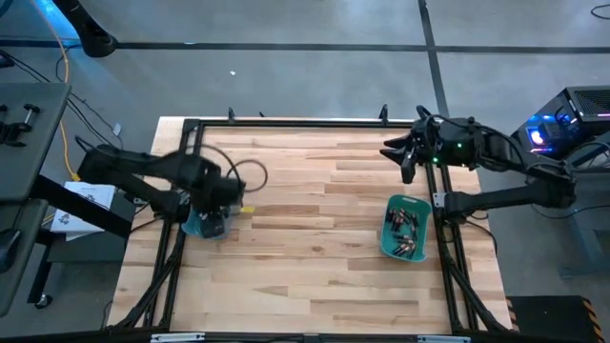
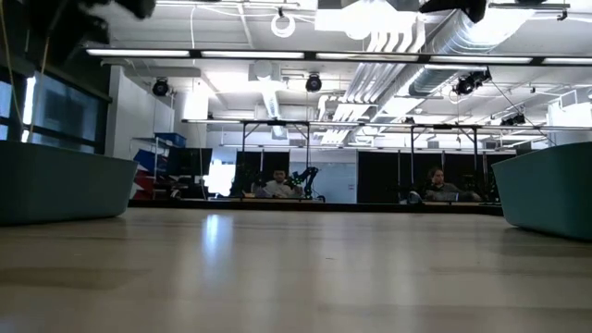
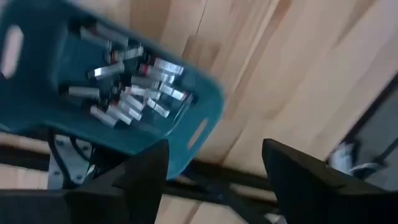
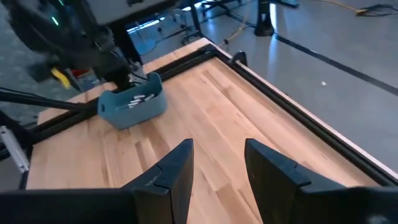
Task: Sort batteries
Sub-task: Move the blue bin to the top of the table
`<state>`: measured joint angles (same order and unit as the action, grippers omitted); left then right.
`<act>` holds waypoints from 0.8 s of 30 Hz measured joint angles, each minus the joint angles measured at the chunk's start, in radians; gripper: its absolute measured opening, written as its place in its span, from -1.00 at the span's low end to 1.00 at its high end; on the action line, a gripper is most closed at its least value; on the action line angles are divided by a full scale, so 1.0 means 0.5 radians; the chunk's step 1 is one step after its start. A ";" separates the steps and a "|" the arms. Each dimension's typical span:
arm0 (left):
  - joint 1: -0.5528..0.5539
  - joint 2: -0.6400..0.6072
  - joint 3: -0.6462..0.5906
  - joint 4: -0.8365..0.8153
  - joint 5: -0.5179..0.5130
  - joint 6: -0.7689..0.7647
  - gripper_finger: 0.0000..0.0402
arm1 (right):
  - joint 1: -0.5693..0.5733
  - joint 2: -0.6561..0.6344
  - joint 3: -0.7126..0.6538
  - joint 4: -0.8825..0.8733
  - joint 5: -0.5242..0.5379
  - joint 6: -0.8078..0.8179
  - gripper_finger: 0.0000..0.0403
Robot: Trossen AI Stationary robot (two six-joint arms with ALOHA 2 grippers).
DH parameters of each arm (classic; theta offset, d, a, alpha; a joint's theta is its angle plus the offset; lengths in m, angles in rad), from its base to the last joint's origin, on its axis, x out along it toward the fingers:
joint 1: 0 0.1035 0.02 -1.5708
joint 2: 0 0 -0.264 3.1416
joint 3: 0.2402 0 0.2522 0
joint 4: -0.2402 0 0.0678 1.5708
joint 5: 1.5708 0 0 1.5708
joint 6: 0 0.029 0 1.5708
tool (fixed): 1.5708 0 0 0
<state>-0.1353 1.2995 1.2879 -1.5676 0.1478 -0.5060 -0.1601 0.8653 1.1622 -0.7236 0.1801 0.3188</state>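
Over the counter's left edge, my left gripper (image 1: 217, 211) hangs above the left bin (image 1: 205, 225), fingers (image 3: 134, 180) spread wide and empty, silvery batteries (image 3: 127, 93) heaped below. I judge a careless sweep could clip that bin off the edge. My right gripper (image 1: 398, 152) waits near the back right corner, fingers (image 4: 171, 171) partly open, holding nothing; the right bin (image 1: 405, 229) of dark batteries (image 1: 404, 232) hugs the right edge. The counter's middle lies bare.

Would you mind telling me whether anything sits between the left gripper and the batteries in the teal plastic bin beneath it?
Nothing visible does: the left gripper hangs open over the teal plastic bin, with the small silvery batteries lying uncovered inside.
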 joint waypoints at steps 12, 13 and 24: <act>-0.367 -0.023 -0.823 0.716 -0.106 0.101 0.03 | -0.104 0.018 0.046 0.107 -0.257 0.083 -0.32; -0.380 -0.024 -0.860 0.722 -0.142 0.076 0.00 | -0.104 0.018 0.053 0.103 -0.257 0.094 -0.32; -0.413 -0.024 -1.054 0.964 -0.309 0.075 -0.32 | -0.104 0.023 0.060 0.211 -0.214 0.147 -0.32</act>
<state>-0.3416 1.2873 0.7609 -1.0854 -0.0069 -0.4683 -0.2119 0.8768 1.1923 -0.6180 0.0732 0.3922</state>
